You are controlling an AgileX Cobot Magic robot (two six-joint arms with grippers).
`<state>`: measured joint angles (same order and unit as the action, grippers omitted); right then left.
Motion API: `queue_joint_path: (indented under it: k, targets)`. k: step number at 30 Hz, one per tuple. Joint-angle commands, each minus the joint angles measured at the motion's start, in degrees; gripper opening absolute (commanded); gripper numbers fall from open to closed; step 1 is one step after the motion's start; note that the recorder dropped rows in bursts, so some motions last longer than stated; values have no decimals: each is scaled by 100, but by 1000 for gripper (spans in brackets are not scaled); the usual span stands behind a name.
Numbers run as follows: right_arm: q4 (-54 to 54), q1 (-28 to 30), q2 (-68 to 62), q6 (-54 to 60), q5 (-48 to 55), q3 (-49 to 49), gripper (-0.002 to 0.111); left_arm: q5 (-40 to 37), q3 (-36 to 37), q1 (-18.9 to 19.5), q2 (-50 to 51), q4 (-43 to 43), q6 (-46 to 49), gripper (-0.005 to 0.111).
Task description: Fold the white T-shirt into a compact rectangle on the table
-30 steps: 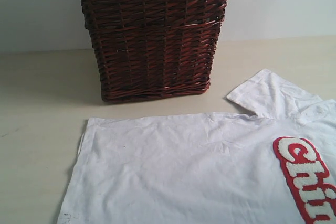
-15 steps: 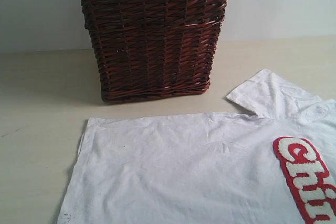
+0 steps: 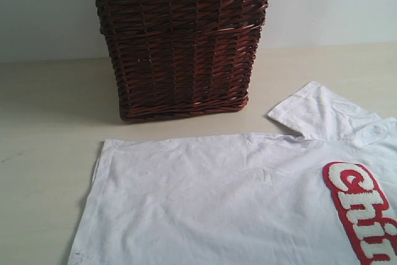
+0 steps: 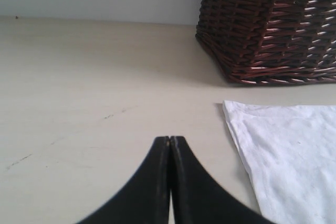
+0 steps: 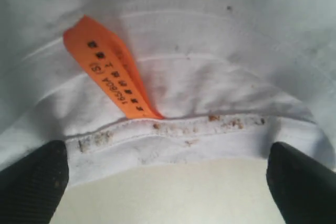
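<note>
Pale beige wood-look desk carries everything here, broad and bare on my left side. At its back stands a tall dark-brown wicker basket with lace trim along its rim. In front of that the white cotton T-shirt lies spread flat, chest up, one short sleeve pointing towards the back and fuzzy white lettering outlined in red on the chest.

I judge the cloth light, soft and limp. It will sag and crease wherever it is unsupported, so it wants holding at firm edges: the stitched collar band, the hem corners, the shoulder seams.

My right claw stands spread wide at the neck opening, a tip to either side, with the small orange neck tag just beyond the band; nothing is pinched. My left claw is pressed together and empty, over bare desk just beside the shirt's hem corner.

Much escapes me — the outside camera cuts off the shirt's near edge and its whole right side, so the other sleeve and the rest of the lettering are unseen. Neither arm shows there. Whether my right tips touch the fabric, I cannot tell.
</note>
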<state>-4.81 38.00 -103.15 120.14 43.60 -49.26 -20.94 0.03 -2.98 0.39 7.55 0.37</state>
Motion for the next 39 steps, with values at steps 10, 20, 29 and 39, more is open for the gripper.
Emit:
queue_joint_path:
  k: [10, 20, 29, 39]
  targets:
    - [-618, 3, 37, 114, 629, 34, 96, 28, -3, -45, -39, 25, 14, 0]
    - [269, 3, -576, 114, -582, 34, 66, 28, -3, -45, -39, 25, 14, 0]
    - [-31, 3, -564, 101, -401, 34, 0, 28, -3, -45, -39, 25, 14, 0]
    - [-276, 3, -564, 101, 453, 34, 0, 28, -3, -45, -39, 25, 14, 0]
